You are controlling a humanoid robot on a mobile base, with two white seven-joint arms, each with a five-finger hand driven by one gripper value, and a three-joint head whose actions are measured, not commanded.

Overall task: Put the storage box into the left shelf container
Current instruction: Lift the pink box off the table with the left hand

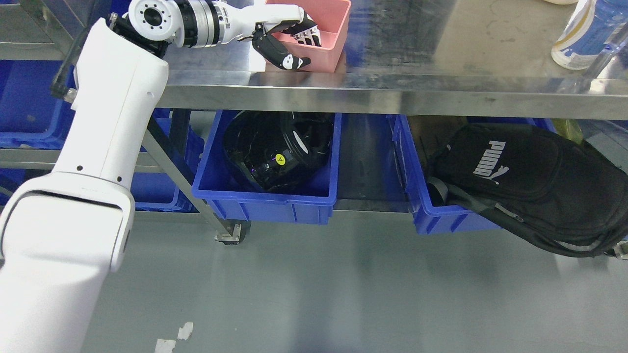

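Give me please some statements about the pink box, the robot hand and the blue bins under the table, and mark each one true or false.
1. The left robot hand grips the pink storage box at its left wall. True.
2. The pink storage box already lies in a blue bin on the lower shelf. False: it stands on the steel table.
3. The blue bin under the box holds a black helmet-like object. True.
4. The black backpack lies fully inside its bin. False: it hangs out over the front rim of the right blue bin.
5. A bottle stands at the table's right end. True.
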